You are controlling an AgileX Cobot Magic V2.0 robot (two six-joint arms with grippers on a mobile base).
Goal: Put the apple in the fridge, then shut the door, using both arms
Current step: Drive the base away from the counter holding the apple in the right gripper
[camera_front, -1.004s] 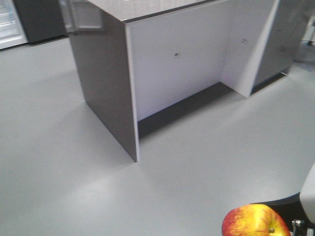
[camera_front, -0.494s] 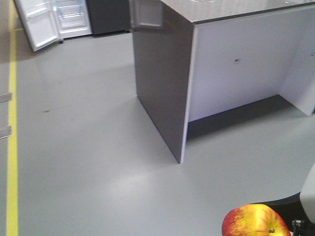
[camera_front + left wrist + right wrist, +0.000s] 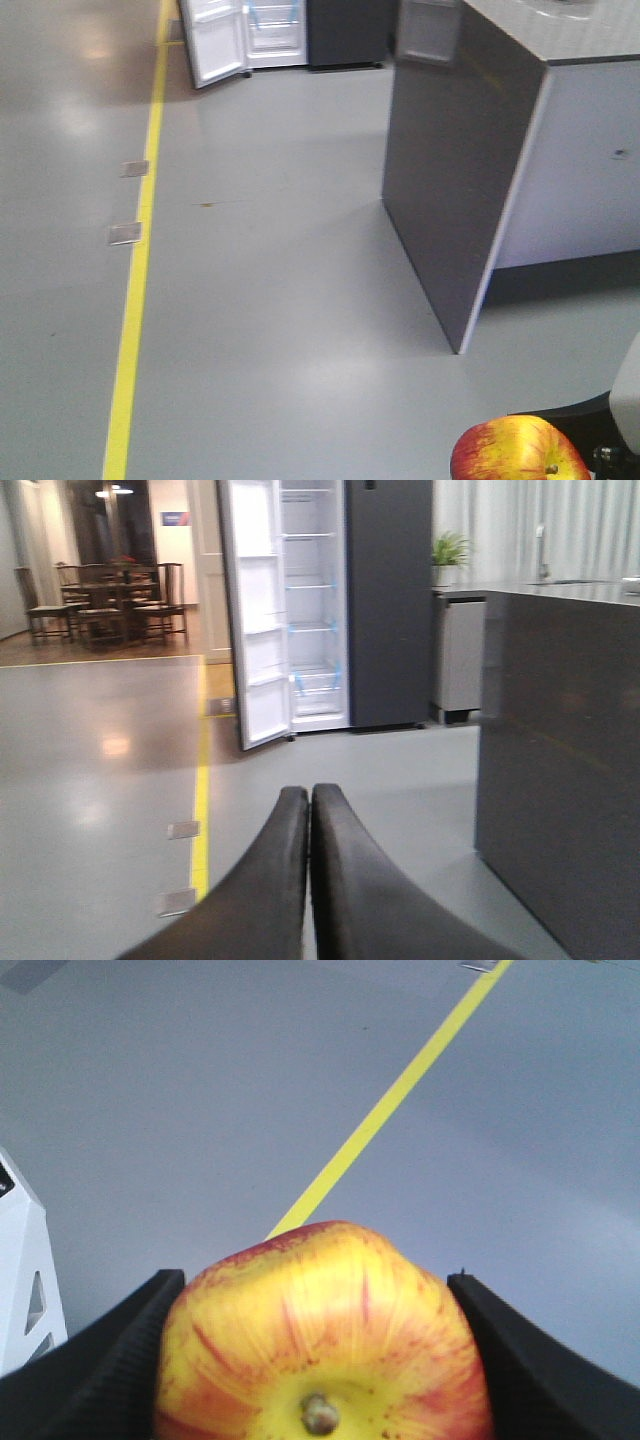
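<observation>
"Where was the apple [image 3: 518,452] at that point?"

"Bottom right of the front view, clamped between the two black fingers [image 3: 110,1360] of the right gripper [image 3: 318,1305]. In the wrist view its stem faced the camera, with a finger pressed against each flank and bare grey floor [image 3: 290,300] beyond it."

"And the other one?"

"The left gripper [image 3: 309,825] carried nothing. Its two fingers were pressed together, pointing toward the fridge [image 3: 388,600]."

"So how close was it?"

"Well apart. The fridge sat far up at the top of the front view, left of centre, with a long run of floor between. The door [image 3: 256,610] stood swung wide, white liner showing, and the shelves [image 3: 312,630] with their blue tape looked bare as far as I could make out. A dark-sided table [image 3: 450,170] filled the upper right, and a yellow line [image 3: 135,300] ran down the left."

"Then what would you call done?"

"Only the pick-up, I'd say. Crossing to the fridge, setting the apple on a shelf, letting go and pushing the door shut were all left. My guess was that the empty left gripper was meant for the door."
</observation>
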